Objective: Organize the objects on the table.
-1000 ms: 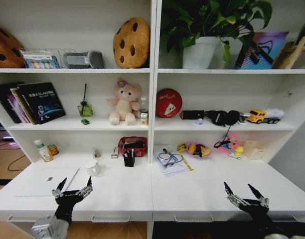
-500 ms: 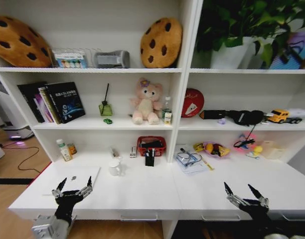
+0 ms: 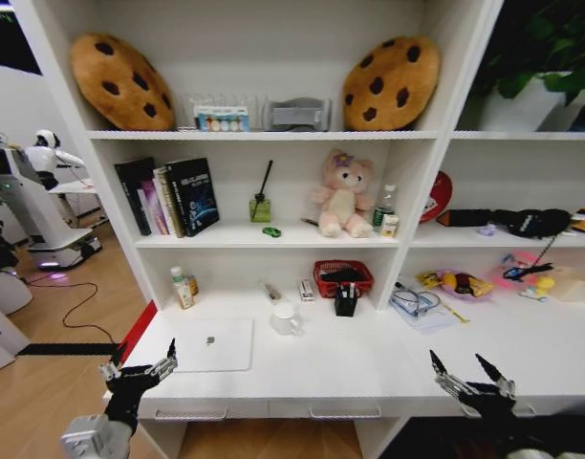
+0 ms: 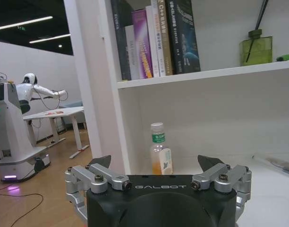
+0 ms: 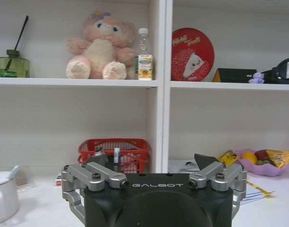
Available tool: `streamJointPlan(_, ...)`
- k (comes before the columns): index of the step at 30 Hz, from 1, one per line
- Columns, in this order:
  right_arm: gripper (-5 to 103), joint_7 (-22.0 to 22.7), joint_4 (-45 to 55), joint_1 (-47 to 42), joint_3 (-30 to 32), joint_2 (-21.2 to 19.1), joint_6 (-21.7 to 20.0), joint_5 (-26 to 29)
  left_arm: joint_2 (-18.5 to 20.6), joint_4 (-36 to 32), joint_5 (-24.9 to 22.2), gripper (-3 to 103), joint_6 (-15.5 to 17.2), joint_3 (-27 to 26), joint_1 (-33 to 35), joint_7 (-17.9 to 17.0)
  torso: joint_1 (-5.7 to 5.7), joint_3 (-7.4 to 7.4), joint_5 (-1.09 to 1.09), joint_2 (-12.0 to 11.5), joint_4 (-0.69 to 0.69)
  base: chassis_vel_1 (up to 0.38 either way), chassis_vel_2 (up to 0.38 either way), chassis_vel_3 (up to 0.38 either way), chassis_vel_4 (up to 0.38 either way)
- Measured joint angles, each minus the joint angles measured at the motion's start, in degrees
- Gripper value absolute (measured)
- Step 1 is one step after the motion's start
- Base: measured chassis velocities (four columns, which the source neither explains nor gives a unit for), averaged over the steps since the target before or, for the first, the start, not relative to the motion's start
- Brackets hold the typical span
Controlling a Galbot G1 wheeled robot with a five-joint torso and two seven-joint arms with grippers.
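A slim silver laptop [image 3: 211,344] lies closed on the left part of the white table [image 3: 369,368]. My left gripper [image 3: 142,356] hangs open just off the table's front left corner, close to the laptop and holding nothing. My right gripper [image 3: 457,361] is open over the front edge at the right. Pens stand in a black holder [image 3: 346,301] by the shelf post. A small can [image 3: 192,285] stands at the back left, a yellow wrapper [image 3: 429,279] at the back right, and a tiny green item [image 3: 271,231] lies on the shelf above.
A white mug [image 3: 286,318], a drink bottle [image 4: 159,156] and a red mesh basket [image 5: 114,149] stand along the back. The pink plush bear [image 5: 99,47] sits on the shelf. Another robot [image 3: 34,201] stands on the wooden floor to the left.
The whole head view has swung left, so the shelves and table have slid right in the picture. Both grippers stay open in the same pose.
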Motion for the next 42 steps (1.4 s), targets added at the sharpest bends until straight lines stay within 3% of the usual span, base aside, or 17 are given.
streamJointPlan(5,100,0.0,0.0,0.0,0.0,0.0,0.0,0.0,0.0,0.0,0.0,100,0.0,0.0,0.0,0.0,0.01,0.02,0.02,0.0,0.07,0.099,0.03,-0.025,-0.11)
streamJointPlan(9,100,0.0,0.0,0.0,0.0,0.0,0.0,0.0,0.0,0.0,0.0,100,0.0,0.0,0.0,0.0,0.04,0.02,0.03,0.0,0.01,-0.029,0.022,0.034,-0.017)
streamJointPlan(28,100,0.0,0.0,0.0,0.0,0.0,0.0,0.0,0.0,0.0,0.0,100,0.0,0.0,0.0,0.0,0.02,0.0,-0.08,0.0,-0.02,0.127,0.15,-0.152,-0.14)
streamJointPlan(30,100,0.0,0.0,0.0,0.0,0.0,0.0,0.0,0.0,0.0,0.0,100,0.0,0.0,0.0,0.0,0.02,0.01,0.0,0.0,0.06,0.085,0.022,-0.043,-0.022)
streamJointPlan(42,100,0.0,0.0,0.0,0.0,0.0,0.0,0.0,0.0,0.0,0.0,100,0.0,0.0,0.0,0.0,0.02,0.02,-0.01,0.0,0.04,-0.105,-0.08,0.087,0.091)
